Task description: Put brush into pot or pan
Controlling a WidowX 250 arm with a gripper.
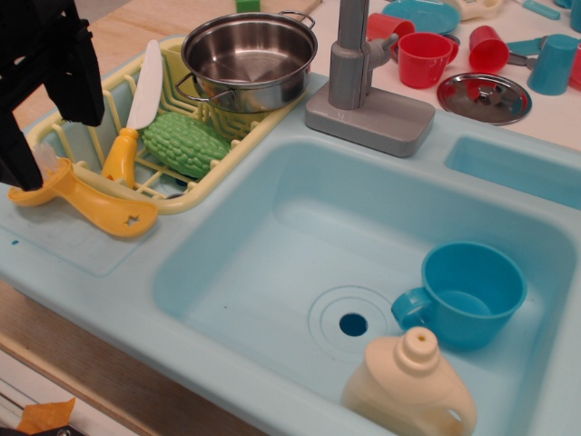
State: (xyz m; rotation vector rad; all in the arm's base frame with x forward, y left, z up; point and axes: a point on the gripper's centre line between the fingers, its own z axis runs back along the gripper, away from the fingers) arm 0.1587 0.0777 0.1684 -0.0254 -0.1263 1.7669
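The yellow-orange brush (100, 207) lies on the left ledge of the light blue sink unit, its handle with the small cut-out hole pointing right and its pale bristle head under my gripper. My black gripper (47, 150) hangs at the far left with its fingers apart, one on each side of the brush head. I cannot tell if they touch it. The shiny steel pot (250, 59) stands empty at the far end of the yellow dish rack (195, 195), up and to the right of the gripper.
In the rack lie a white-bladed knife (141, 100) and a green bumpy vegetable (186, 143). A grey faucet (359, 77) stands right of the pot. The sink basin holds a blue cup (467, 291) and a cream bottle (408, 386). Red cups (422, 59) and a steel lid (484, 97) sit behind.
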